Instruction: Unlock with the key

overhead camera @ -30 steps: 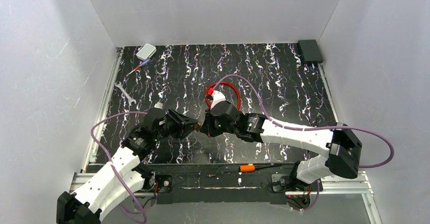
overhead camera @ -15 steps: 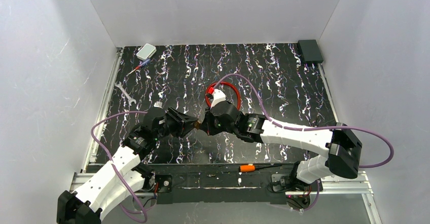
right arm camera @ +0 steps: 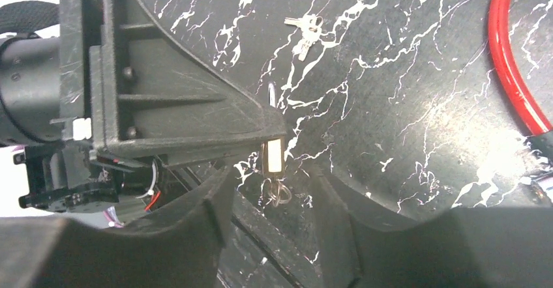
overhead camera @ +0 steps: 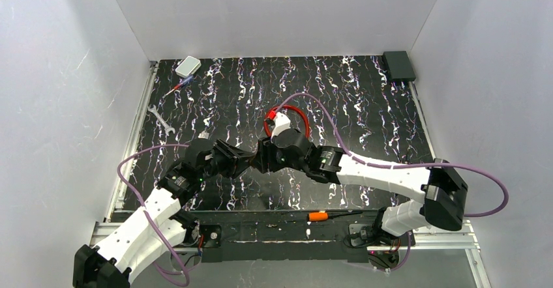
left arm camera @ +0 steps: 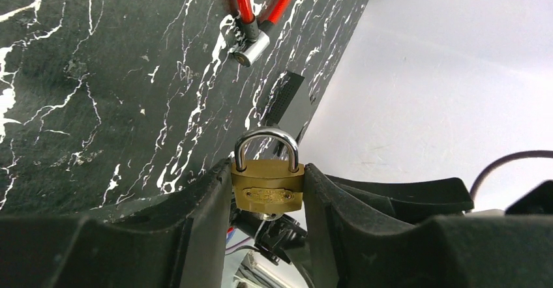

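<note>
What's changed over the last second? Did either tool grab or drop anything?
The right tool barely moved but opened next to the left tool. Its open fingers sit either side of the key hanging under the brass padlock. Nothing was grabbed, but the right tool released the key. The left tool stayed put, shut on the brass padlock. The red cable lock and wrench did not move.

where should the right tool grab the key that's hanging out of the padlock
Take the key by its flat head, the only part showing below the brass padlock that the left tool clamps. Bring the right tool in from the keyhole end, opposite the shackle, pads on the head's flat faces, probably best for twisting.
</note>
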Action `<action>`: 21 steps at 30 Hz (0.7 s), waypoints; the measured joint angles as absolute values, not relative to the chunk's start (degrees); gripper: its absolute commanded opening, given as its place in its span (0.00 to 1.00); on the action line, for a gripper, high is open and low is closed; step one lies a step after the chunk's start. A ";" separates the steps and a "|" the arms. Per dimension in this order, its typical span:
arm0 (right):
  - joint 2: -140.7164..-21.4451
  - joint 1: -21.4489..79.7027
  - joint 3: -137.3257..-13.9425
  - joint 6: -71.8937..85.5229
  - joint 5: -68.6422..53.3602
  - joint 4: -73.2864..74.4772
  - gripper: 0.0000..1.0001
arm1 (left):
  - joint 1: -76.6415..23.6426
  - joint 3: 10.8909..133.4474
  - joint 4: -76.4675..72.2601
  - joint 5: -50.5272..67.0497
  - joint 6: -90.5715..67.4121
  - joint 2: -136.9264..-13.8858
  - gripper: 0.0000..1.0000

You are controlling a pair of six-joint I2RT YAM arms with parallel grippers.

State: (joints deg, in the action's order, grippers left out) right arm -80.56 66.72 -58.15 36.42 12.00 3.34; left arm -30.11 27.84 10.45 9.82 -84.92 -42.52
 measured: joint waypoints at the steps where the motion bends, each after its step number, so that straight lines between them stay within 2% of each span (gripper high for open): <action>1: -80.21 66.69 -58.15 36.09 11.70 3.60 0.62 | -30.11 27.91 10.89 9.71 -84.80 -42.59 0.00; 6: -77.15 66.50 -57.84 35.42 9.60 5.31 0.64 | -30.06 28.55 11.45 9.09 -84.54 -44.07 0.00; 11: -74.06 66.50 -56.31 35.46 8.38 6.37 0.56 | -29.82 29.53 11.11 8.79 -84.38 -45.54 0.00; 21: -76.80 66.50 -56.07 34.85 8.00 6.07 0.41 | -29.78 29.76 10.94 8.75 -83.92 -45.49 0.00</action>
